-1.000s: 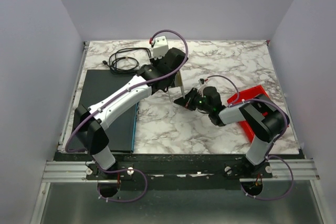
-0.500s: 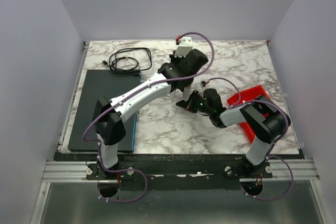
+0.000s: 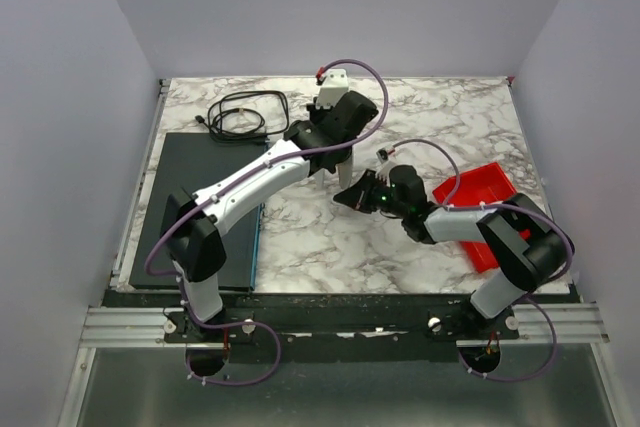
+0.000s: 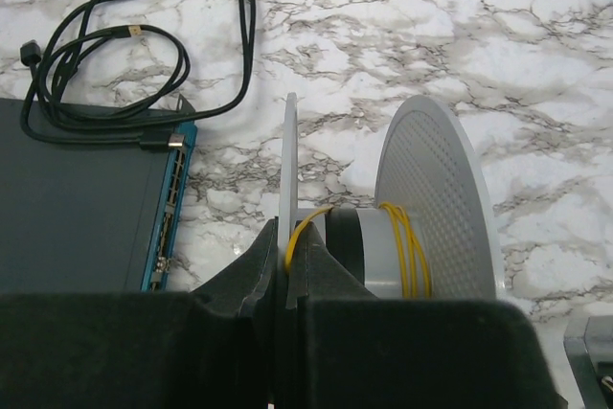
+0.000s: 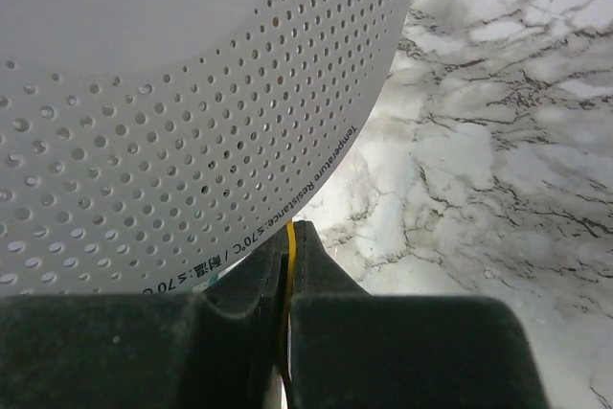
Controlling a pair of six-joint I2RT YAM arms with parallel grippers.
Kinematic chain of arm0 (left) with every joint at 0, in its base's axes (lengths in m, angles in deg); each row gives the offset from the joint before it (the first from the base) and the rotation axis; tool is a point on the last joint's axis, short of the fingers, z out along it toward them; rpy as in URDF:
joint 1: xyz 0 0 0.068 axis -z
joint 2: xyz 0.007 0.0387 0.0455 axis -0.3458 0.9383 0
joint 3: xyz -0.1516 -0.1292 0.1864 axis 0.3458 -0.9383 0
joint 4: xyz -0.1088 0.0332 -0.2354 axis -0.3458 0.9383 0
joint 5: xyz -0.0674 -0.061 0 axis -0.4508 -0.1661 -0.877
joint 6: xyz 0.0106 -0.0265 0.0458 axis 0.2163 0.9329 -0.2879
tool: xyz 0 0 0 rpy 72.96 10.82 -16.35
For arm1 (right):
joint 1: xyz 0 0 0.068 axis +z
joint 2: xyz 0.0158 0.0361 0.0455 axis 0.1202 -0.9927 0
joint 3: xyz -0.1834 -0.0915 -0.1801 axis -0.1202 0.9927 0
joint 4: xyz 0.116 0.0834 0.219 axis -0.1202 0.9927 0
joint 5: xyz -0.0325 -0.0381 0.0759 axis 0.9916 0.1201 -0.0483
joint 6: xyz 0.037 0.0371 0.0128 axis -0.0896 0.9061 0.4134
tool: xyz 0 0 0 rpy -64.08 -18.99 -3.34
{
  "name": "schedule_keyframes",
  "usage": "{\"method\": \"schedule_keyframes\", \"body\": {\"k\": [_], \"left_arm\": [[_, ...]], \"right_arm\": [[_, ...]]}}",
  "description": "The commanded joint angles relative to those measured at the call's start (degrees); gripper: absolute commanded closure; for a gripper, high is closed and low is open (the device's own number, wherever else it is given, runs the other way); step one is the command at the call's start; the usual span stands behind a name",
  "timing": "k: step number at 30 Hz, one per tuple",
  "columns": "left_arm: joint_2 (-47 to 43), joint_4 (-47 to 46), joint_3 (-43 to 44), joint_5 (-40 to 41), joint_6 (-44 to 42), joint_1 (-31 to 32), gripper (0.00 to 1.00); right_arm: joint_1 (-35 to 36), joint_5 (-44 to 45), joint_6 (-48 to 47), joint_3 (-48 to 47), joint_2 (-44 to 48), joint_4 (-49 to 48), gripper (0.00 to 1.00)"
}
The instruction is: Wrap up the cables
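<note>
Far left: black looped cord (image 3: 240,112) on the marble-patterned table (image 3: 440,117), just beyond the far edge of the dark flat slab (image 3: 190,187) lying along the left side. Right side: red plastic tray (image 3: 485,182). Centre: grey perforated plastic spool (image 4: 431,198), on edge. The left gripper (image 4: 287,258) clamps one flange from the near side. On the hub between the flanges: thin yellow wire (image 4: 407,251). Just near-right of the spool: right gripper (image 5: 287,256), pinching a strand.

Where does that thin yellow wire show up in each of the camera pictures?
Top external: too thin to make out.
Left wrist: yellow wire looped round the spool hub, lower centre.
Right wrist: pinched in the right gripper, bottom centre.
Shared landmark: the spool's perforated disc, in both wrist views.
</note>
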Motion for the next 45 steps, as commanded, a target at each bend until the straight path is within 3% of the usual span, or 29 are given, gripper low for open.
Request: {"method": "schedule_keyframes", "body": {"k": [1, 12, 25, 33, 45], "left_arm": [[-8.74, -4.48, -2.11, -3.94, 0.25, 0.48, 1.00], [-10.05, -5.91, -2.83, -3.01, -4.78, 0.57, 1.00], [12.20, 9.05, 17.62, 9.05, -14.56, 3.19, 1.00], [19.43, 11.32, 20.51, 9.07, -17.42, 3.81, 1.00], [19.90, 7.78, 16.90, 1.05, -22.61, 5.67, 1.00]], "right_arm": [[0.11, 1.64, -8.06, -3.49, 4.13, 5.18, 0.99], [0.05, 1.75, -10.99, -6.10, 9.21, 13.55, 0.99], [1.43, -2.63, 2.89, -5.51, 2.15, 2.92, 0.99], [1.39, 2.01, 8.43, -5.14, 0.90, 4.47, 0.99], [1.34, 11.04, 12.18, -3.94, -1.43, 6.15, 0.99]]}}
